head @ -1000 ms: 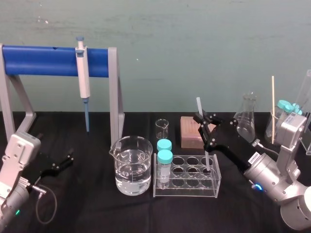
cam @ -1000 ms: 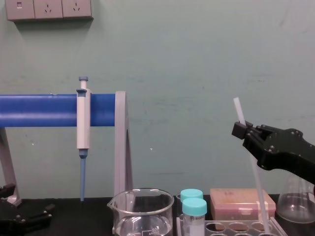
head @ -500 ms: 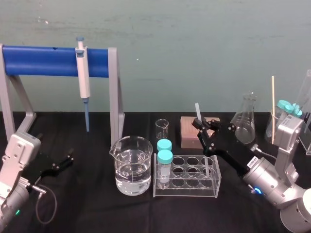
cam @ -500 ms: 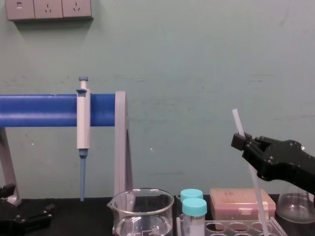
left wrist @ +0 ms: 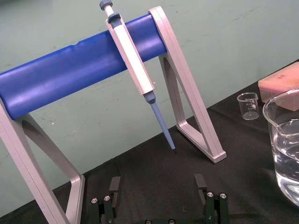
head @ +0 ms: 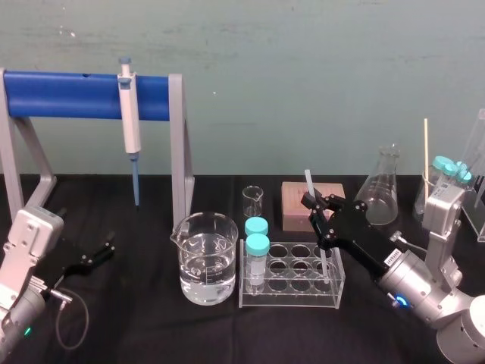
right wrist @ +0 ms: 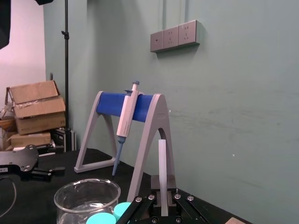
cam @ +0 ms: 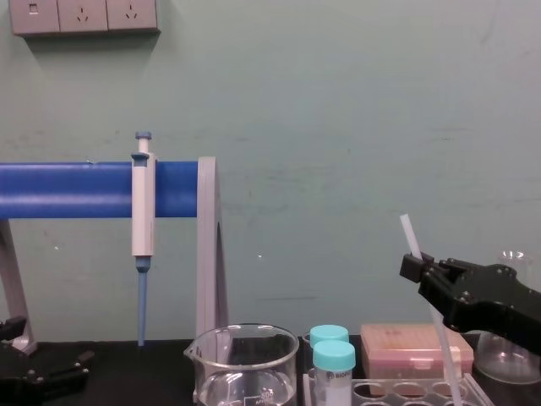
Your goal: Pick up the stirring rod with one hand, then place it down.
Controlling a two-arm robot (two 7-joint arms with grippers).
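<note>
Beside capped tubes (head: 257,246), right fingers (head: 320,220) hold stirring rod (head: 308,182) in rack (head: 288,297).

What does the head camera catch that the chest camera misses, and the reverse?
The head view adds the small empty glass beaker and a thin wooden stick at far right. The chest view adds grey wall sockets. Both show the black right gripper shut on the translucent whitish stirring rod, its lower end in the clear plastic tube rack, the white-and-blue pipette on the blue bar, and the open left gripper parked at left.
</note>
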